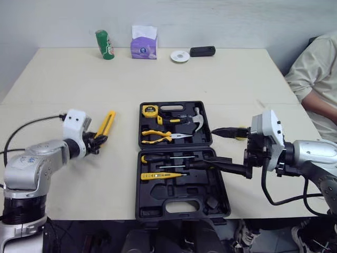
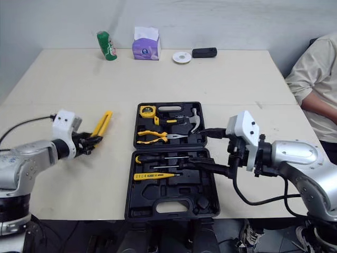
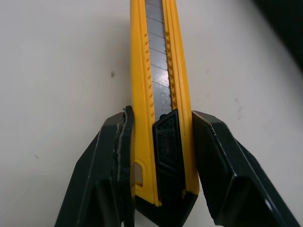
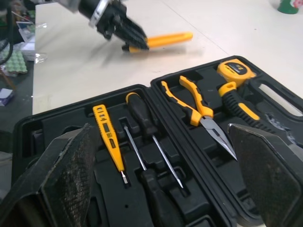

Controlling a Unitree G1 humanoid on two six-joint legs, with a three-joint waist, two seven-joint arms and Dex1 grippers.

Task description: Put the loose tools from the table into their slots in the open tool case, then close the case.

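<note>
Person [image 1: 316,79] cut off at frame edge, utility knife [image 3: 158,71] tip beyond view, green can [image 1: 105,44] label unreadable

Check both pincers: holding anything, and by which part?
Left pincer grips the yellow plastic snap-blade utility knife by its rear end, either side of the black slider. Right pincer is open over the black plastic tool case, holding nothing.

Along the far edge of the counter [image 1: 221,79] stands a green can [image 1: 105,44], and near it a purple tissue pack [image 1: 144,43] with a white sheet poking up. Further right lie a small white disc [image 1: 179,56], perhaps a tape roll, and just beside it a black oblong object [image 1: 202,51]. A person [image 1: 316,68] in a beige shirt sits at the right side.
</note>
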